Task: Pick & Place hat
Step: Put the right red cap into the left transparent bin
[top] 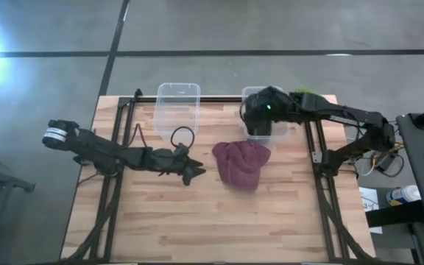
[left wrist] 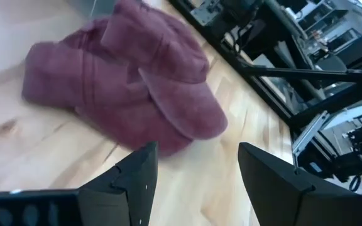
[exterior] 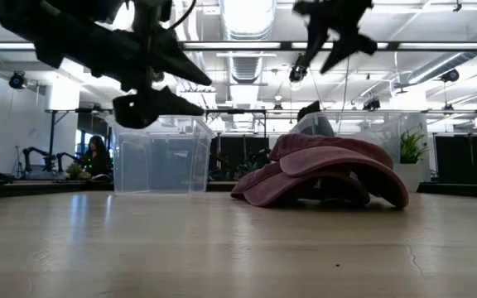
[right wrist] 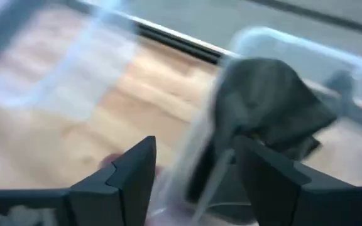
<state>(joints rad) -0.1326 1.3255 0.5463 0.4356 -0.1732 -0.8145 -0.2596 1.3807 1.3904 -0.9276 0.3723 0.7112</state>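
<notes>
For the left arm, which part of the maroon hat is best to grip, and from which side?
Probably the raised, folded crown of the maroon hat, from above on its left side. The hat lies crumpled on the table, and the low view shows a bunched hump there. The left gripper, jaws open, is beside that edge.

Bright ceiling lights (exterior: 247,21) in low view, corner glare overhead, right wrist view motion-blurred

Bare table (top: 197,221) surrounds the hat (top: 241,163); two bins (top: 178,103) block behind.
</notes>
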